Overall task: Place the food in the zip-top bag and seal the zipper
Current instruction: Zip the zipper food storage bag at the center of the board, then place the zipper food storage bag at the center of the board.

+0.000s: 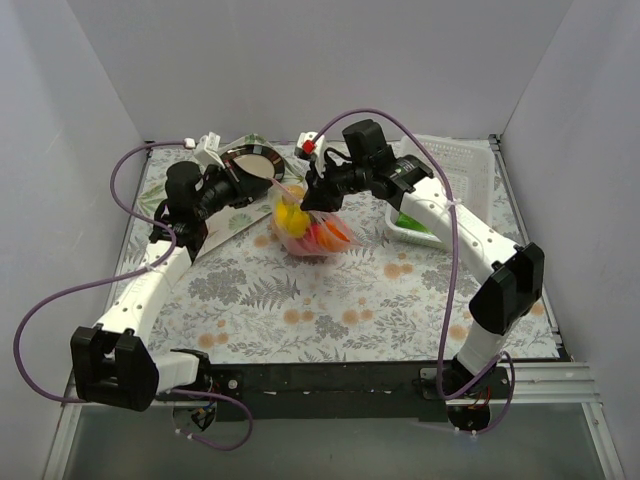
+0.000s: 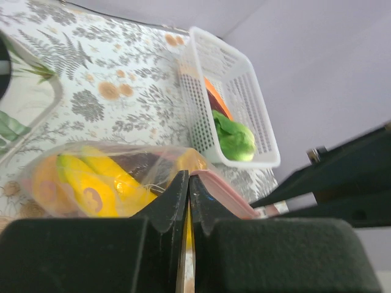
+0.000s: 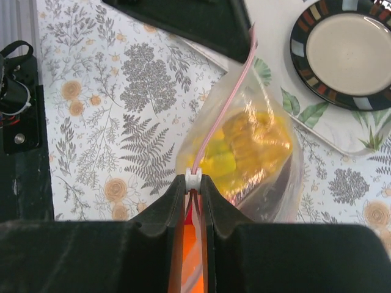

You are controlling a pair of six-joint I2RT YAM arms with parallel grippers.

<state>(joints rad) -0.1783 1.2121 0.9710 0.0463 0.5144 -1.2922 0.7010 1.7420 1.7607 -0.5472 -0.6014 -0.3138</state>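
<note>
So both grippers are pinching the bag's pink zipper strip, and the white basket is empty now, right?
Not quite: the white basket is not empty. The left wrist view shows a green leafy piece and an orange-red piece inside it. The left gripper and right gripper do pinch the pink zipper strip.

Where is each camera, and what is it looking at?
Top external: above and behind, looking down at both arms and the zip-top bag.
Left wrist: on the left arm, past the left gripper, across the bag to the basket.
Right wrist: on the right arm, down past the right gripper, along the zipper.
All three show the bag.
</note>
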